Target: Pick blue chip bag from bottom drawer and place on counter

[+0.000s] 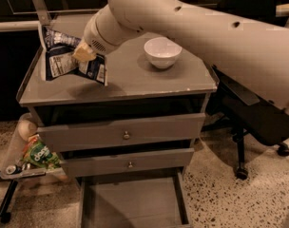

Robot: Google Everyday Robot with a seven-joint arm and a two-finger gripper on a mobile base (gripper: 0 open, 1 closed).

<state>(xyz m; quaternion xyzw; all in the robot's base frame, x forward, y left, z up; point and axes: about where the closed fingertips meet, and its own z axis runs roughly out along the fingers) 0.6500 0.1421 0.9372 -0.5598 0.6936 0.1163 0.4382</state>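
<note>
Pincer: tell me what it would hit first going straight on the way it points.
The pincer, over the counter, grips the bag and points left. Beyond the bag, the counter's left rim seems first, though depth is unclear.

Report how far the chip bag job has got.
Done: the blue chip bag is out of the open bottom drawer. In hand: the gripper holds it above the left side of the counter, casting a shadow on the top. Left: lower it, let go and pull the arm away.
</note>
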